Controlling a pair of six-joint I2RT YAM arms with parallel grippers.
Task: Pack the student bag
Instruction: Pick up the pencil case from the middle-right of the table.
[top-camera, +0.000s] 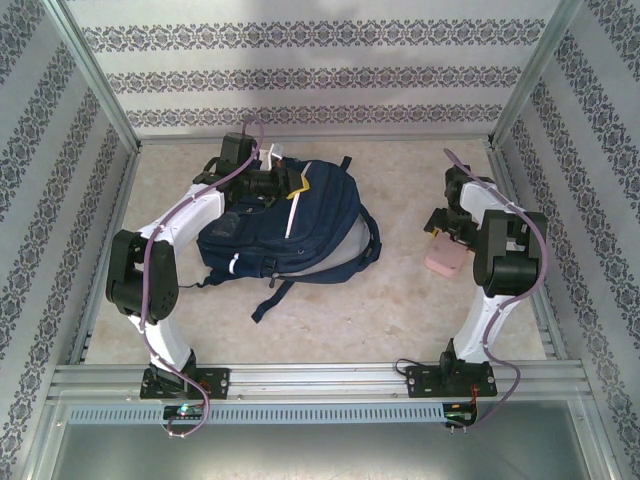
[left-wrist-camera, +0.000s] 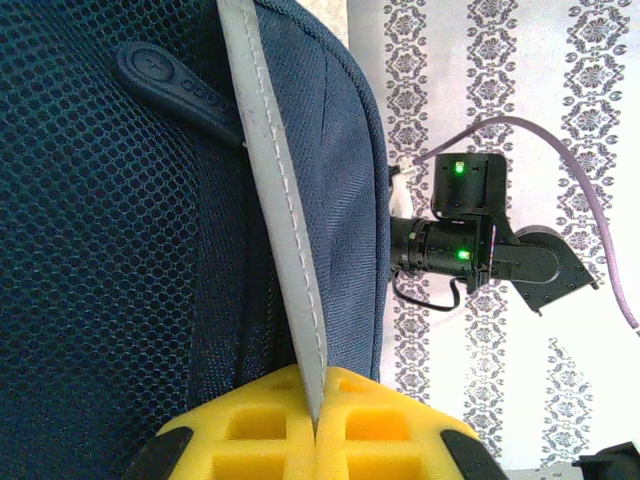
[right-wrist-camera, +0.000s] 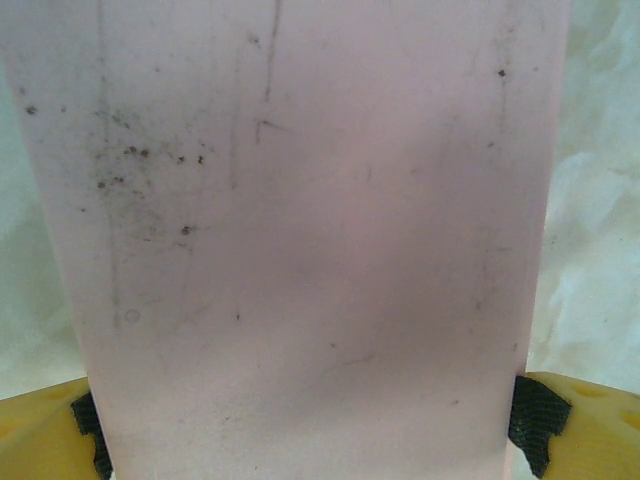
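A navy student bag (top-camera: 300, 225), likely soft and saggy, seems best held by its grey trim (left-wrist-camera: 280, 200), which the left gripper (left-wrist-camera: 315, 425) pinches tight; the right gripper (right-wrist-camera: 312, 440) straddles a pink slab (right-wrist-camera: 300, 220).

One navy blue backpack (top-camera: 300, 225) and one pale pink block (top-camera: 445, 262) on one worktop (top-camera: 380, 310). Two robot arms, the left arm (top-camera: 137, 272) and the right arm (top-camera: 505, 255). Two grippers, the left gripper (left-wrist-camera: 315, 405) and the right gripper (right-wrist-camera: 310, 425).
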